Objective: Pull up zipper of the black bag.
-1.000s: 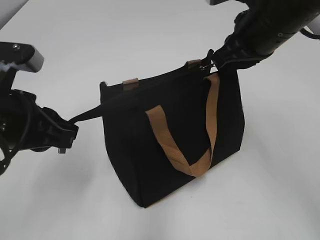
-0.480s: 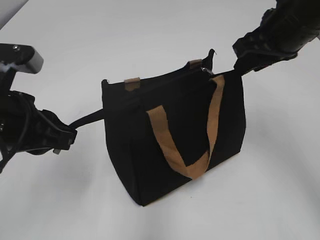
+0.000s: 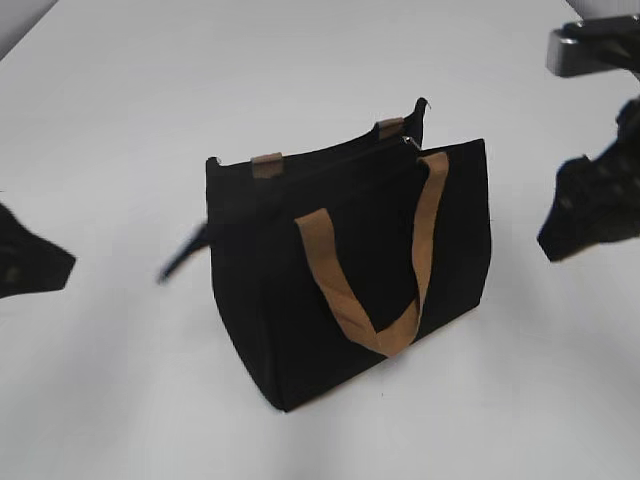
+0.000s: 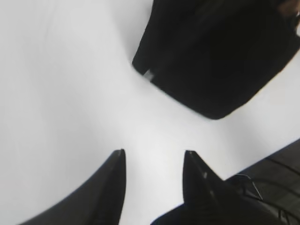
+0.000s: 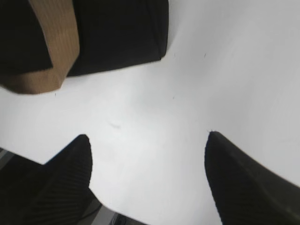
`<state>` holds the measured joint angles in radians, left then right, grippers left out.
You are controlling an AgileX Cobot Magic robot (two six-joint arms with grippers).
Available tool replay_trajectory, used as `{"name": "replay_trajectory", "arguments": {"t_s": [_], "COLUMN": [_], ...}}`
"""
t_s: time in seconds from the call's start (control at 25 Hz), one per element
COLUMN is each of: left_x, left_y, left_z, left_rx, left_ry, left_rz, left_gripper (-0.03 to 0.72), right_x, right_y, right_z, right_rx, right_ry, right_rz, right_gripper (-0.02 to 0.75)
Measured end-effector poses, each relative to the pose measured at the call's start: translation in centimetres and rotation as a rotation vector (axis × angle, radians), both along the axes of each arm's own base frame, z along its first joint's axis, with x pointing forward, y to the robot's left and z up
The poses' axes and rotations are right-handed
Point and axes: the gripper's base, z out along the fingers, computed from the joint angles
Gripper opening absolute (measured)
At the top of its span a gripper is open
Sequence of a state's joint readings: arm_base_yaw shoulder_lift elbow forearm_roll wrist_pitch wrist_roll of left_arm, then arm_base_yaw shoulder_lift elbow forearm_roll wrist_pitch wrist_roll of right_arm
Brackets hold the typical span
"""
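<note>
The black bag (image 3: 350, 270) stands upright on the white table, with a tan loop handle (image 3: 375, 270) on its near face and tan tabs (image 3: 266, 163) on its top edge. The zipper (image 3: 410, 142) shows as a small silver glint at the right end of the top track. My left gripper (image 4: 153, 157) is open and empty over bare table, apart from the bag (image 4: 220, 56); in the exterior view it sits at the left edge (image 3: 30, 265). My right gripper (image 5: 147, 140) is open and empty, right of the bag (image 5: 112, 33), and shows at the right edge (image 3: 590, 215).
A black strap (image 3: 185, 252) hangs blurred from the bag's left end. The white table (image 3: 150, 400) surrounds the bag. A grey part of the right arm (image 3: 590, 50) is at the upper right.
My left gripper has let go of the black strap and drawn back to the left. My right gripper has left the zipper end and moved right and down. The strap has dropped.
</note>
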<state>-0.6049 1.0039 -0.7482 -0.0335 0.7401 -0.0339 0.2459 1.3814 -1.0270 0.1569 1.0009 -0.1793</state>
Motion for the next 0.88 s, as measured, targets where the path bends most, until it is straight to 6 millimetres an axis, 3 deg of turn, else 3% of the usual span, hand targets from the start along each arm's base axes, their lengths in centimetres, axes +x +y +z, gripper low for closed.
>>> {"name": "replay_trajectory", "arguments": {"t_s": [0.16, 0.4, 0.48, 0.64, 0.88], "left_x": [-2.8, -7.7, -9.2, -11.8, -14.4], "left_y": [2.0, 5.6, 6.7, 8.4, 10.5], "left_z": [1.4, 3.3, 2.8, -0.1, -0.4], "left_rx": [0.008, -0.019, -0.026, -0.045, -0.163], "left_ry": [0.017, -0.049, -0.072, -0.086, -0.296], "left_rz": [0.015, 0.021, 0.022, 0.021, 0.031], "left_gripper": [0.310, 0.310, 0.310, 0.310, 0.310], "right_x": [-4.6, -11.1, -13.6, -17.5, -22.0], "right_y": [-1.2, -2.8, -3.5, -4.6, -5.8], "right_z": [-0.5, 0.4, 0.7, 0.7, 0.1], "right_rx": [0.004, 0.037, 0.046, 0.045, 0.065], "right_ry": [0.000, -0.115, -0.179, -0.266, -0.406], "right_rz": [-0.015, -0.022, -0.019, -0.010, -0.006], "right_gripper": [0.575, 0.573, 0.573, 0.573, 0.573]}}
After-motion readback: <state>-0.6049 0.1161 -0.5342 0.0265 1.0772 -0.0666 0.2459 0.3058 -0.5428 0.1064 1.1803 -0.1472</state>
